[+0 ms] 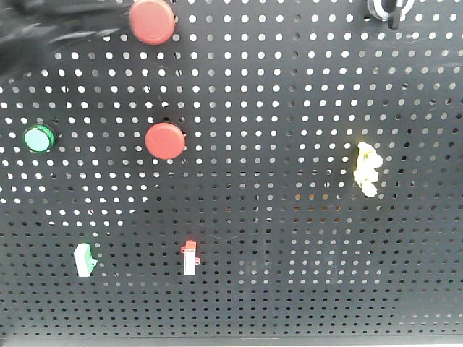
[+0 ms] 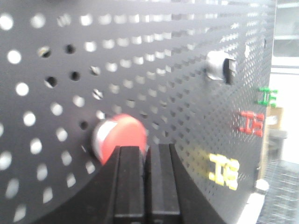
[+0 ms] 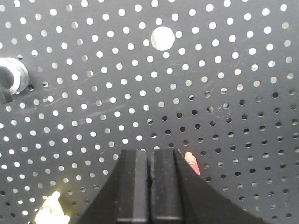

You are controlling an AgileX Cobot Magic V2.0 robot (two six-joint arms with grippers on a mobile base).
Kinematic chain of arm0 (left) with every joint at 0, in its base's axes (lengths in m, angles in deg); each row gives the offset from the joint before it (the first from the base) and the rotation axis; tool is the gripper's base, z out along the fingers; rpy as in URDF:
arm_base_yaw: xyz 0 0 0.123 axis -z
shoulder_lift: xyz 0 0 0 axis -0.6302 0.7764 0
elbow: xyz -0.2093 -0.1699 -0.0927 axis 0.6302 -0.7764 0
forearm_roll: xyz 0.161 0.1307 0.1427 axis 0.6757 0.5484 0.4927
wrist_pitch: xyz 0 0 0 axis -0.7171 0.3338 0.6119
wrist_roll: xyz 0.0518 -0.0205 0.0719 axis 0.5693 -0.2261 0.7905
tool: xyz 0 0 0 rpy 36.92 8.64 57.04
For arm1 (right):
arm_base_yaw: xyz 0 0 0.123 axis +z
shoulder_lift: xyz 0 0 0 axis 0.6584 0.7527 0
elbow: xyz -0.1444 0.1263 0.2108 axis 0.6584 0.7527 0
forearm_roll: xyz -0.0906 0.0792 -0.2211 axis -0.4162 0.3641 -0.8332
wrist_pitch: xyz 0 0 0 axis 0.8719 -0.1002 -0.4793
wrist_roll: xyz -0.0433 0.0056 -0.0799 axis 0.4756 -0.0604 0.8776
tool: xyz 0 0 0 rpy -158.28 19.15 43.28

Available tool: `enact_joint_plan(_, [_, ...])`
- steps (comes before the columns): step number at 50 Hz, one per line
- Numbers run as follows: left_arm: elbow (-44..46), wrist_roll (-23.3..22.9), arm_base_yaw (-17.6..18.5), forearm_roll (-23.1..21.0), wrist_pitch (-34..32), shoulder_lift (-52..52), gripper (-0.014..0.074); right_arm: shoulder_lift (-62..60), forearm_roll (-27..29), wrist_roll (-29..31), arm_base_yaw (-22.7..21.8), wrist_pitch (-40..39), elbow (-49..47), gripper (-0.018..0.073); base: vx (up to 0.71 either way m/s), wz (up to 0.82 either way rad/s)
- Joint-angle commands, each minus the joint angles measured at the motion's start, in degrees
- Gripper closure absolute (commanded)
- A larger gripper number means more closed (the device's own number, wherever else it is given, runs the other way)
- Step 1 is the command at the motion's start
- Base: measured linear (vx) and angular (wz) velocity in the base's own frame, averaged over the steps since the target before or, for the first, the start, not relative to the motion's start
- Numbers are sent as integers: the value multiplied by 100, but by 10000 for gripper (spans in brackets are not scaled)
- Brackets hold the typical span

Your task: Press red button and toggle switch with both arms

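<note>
Panel [image 1: 289,303]: black perforated board, upright, filling most of every view; positions below are referenced to the green button [image 1: 39,139] mounted on it.
Red button [image 1: 153,20]: matte mushroom cap, above and to the right of the green button, at the top edge of the front view; marginally wider than its twin.
Second red button [image 1: 165,140]: level with the green button, a short way to its right.
Red toggle switch [image 1: 190,257]: below and to the right of the green button; red tip uppermost on a white body.
Green toggle switch [image 1: 85,260]: below the green button, slightly to its right.
Yellow toggle switch [image 1: 367,169]: far to the right of the green button, slightly lower.
Knob [image 1: 391,9]: far right of and above the green button, cut by the frame edge.
Left arm [image 1: 36,32]: dark blurred mass above the green button, reaching toward the Red button.
Left gripper [image 2: 145,148]: fingers pressed together, nothing between them; tips overlap the lower part of the red cap in the wrist view; contact cannot be confirmed.
Right gripper [image 3: 150,151]: fingers pressed together, holding nothing; red switch tip shows just beside one finger's outer edge; touching or apart cannot be determined.
</note>
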Motion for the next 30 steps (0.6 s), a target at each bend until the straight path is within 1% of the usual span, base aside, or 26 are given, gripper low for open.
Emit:
enact_joint_plan(1, [335,-131,20,-360,-65,55,594,43,-13,76,9,-453,-193,562,0,0])
enact_joint_plan(6, [397,-145,20,-369,-193,171,594,43,-9,125,9,-459,-193,562,0,0])
enact_joint_plan(15, [391,-156,20,-342,-687,338,594,43,-9,317,9,-455,-193,562,0,0])
enact_joint_plan(19, [391,-156,20,-338,-791,396,594,43,-9,325,9,-455,-193,562,0,0])
enact_joint_plan(24, [391,-156,14,-308,-742,417,594,43,-9,325,9,-455,-193,562,0,0])
enact_joint_plan(30, [391,-92,14,-302,-329,363,594,43,4,325,9,-455,-193,562,0,0])
